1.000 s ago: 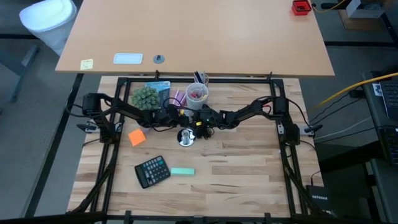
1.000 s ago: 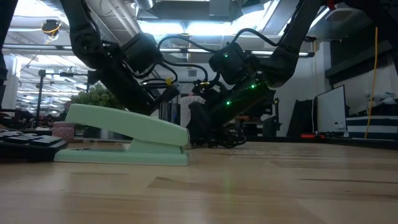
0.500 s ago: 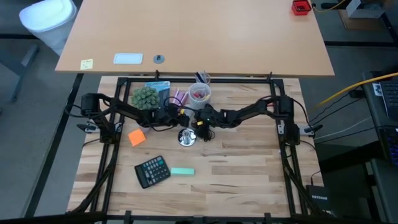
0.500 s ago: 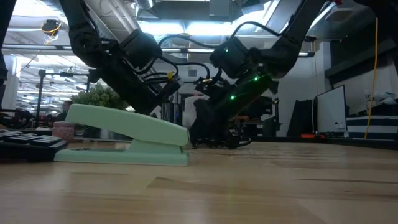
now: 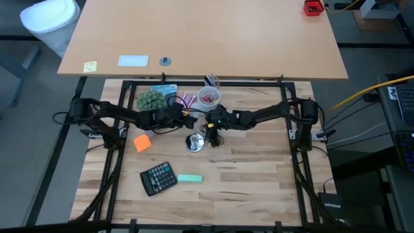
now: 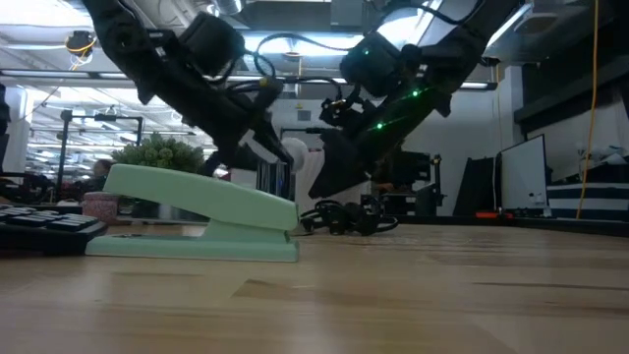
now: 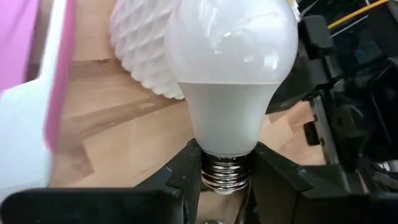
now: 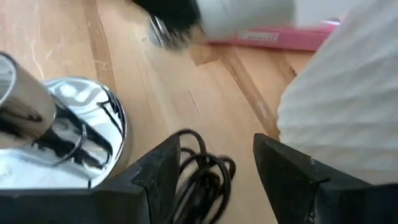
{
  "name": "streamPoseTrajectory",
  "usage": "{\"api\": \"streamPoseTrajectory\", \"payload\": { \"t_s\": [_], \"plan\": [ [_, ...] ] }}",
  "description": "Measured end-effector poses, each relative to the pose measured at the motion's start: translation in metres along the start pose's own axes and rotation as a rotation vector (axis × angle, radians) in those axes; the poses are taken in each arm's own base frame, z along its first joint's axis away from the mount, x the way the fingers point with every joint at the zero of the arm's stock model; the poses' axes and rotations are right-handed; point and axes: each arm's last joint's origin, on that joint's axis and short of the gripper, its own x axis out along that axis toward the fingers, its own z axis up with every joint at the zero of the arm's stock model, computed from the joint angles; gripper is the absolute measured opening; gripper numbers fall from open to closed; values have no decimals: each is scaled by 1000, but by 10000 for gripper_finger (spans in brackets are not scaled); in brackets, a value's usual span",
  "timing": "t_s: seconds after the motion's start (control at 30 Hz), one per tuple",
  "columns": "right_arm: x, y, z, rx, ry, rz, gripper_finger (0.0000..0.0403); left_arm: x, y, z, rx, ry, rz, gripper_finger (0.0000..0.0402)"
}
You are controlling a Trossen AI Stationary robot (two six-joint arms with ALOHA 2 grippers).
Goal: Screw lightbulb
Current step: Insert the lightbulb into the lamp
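Observation:
The lightbulb [image 7: 230, 74], a pale whitish bulb with a metal screw cap, hangs above the table in my left gripper [image 7: 227, 177], which is shut on it; the low view shows it [image 6: 295, 155] clear of the wood. Below and slightly nearer stands the shiny silver disc base [image 5: 194, 143] with its black cord [image 8: 199, 177] coiled beside it. My right gripper [image 8: 217, 180] hovers open over the cord, just right of the base [image 8: 81, 137], with nothing between its fingers. In the high view the two grippers [image 5: 187, 121] [image 5: 210, 128] nearly meet at the table's middle. My left gripper pinches the lightbulb's metal screw cap [image 7: 227, 173] between its two fingers [image 7: 186, 168], one on each side. The fingers come from the table's left, slanting down. The bulb's glass end sticks out beyond the fingertips, and the whole bulb is lifted clear of the table.
A white ribbed cup [image 5: 207, 98] with pens and a green plant [image 5: 150, 100] stand just behind the grippers. An orange block [image 5: 142, 142] lies left of the base. A calculator [image 5: 159, 177] and a mint-green stapler [image 6: 197, 211] lie nearer the front edge.
Both grippers have risen from the table. My left gripper has carried the lightbulb up with it, so the bulb now shows pale and clear of the wood in the low view. The silver base and its cord have stayed on the table.

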Motion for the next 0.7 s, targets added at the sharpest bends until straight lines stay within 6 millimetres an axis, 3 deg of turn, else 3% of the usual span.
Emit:
{"api": "streamPoseTrajectory", "payload": {
  "t_s": [0.27, 0.7],
  "plan": [
    [-18, -2, 11, 2, -12, 1, 209, -30, -9, 10, 44, 66, -31, 110],
    [-61, -6, 37, -9, -104, 8, 209, -96, -37, 17, 291, 14, -215, 110]
  ]
}}
